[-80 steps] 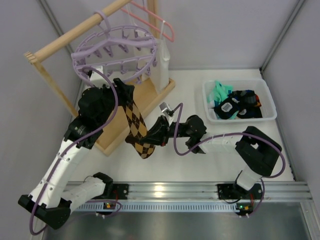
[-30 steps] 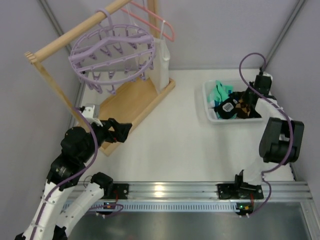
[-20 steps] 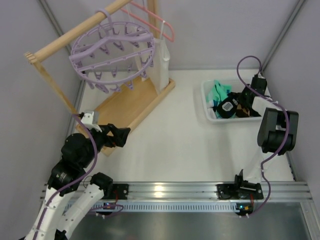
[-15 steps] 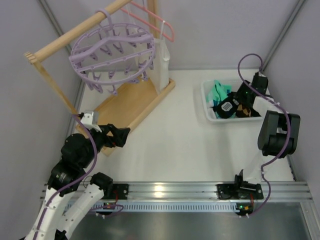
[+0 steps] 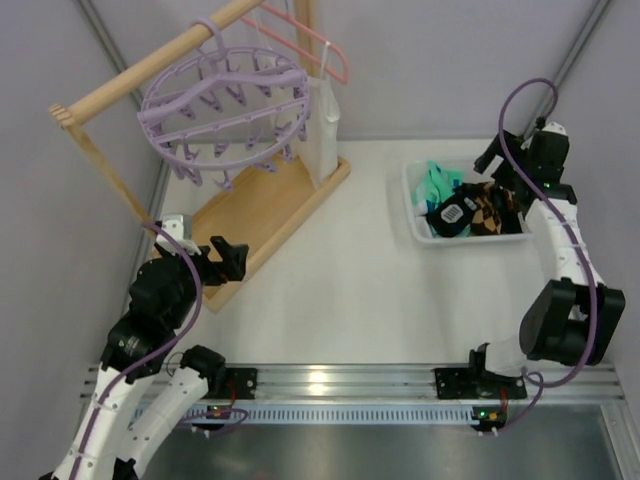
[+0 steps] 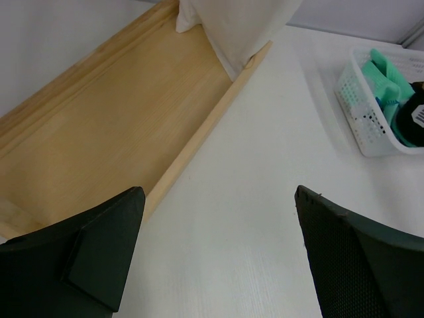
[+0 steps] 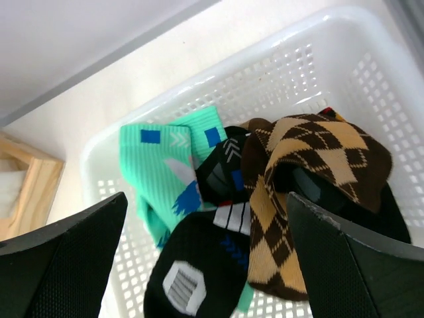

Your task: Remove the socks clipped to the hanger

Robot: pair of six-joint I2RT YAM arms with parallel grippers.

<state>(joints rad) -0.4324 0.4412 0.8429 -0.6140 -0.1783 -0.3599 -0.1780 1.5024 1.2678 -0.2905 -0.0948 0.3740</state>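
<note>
Two robot arms, the left arm (image 5: 140, 320) and the right arm (image 5: 568, 245), share one table (image 5: 350, 285) with one round lavender hanger (image 5: 222, 100), one thin pink coat hanger (image 5: 318, 44), one wooden rail frame (image 5: 255, 210) and one long white cloth (image 5: 325, 130). One white basket (image 7: 285, 73) holds one mint-green sock (image 7: 165, 165) with blue and white marks, one brown checked sock (image 7: 311, 165), and black socks (image 7: 192, 271) bunched too closely to count, one of them showing a white label

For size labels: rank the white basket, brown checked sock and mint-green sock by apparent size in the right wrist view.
1. white basket
2. brown checked sock
3. mint-green sock, partly buried, so unsure
</note>
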